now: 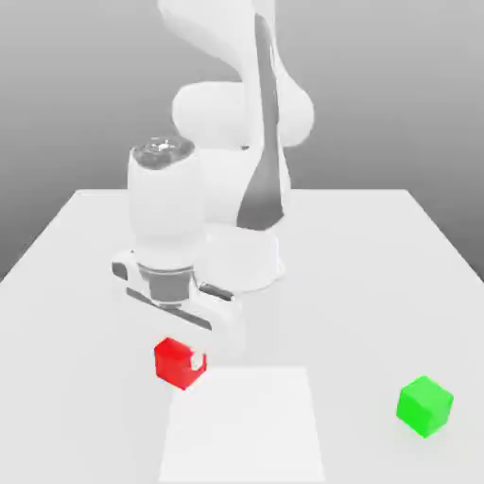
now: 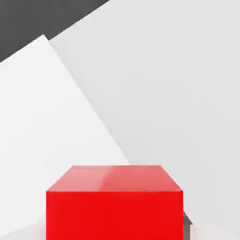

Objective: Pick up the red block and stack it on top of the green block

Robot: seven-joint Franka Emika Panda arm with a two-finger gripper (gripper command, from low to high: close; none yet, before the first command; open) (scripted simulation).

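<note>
White counter (image 1: 378, 255) carries only the green cube. The red block (image 1: 178, 362) is clamped by the tool (image 1: 185, 359). The green block (image 1: 424, 406) is seen well apart, at about four o'clock from it.

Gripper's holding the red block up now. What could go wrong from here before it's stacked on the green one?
1. The gripper is shut on the red block, and little of a fingertip shows on the cube's face; a shallow pinch might slip on the way over.
2. The green block sits well off toward the exterior view's right, near the table front edge; a slightly off release could tumble the red block.
</note>
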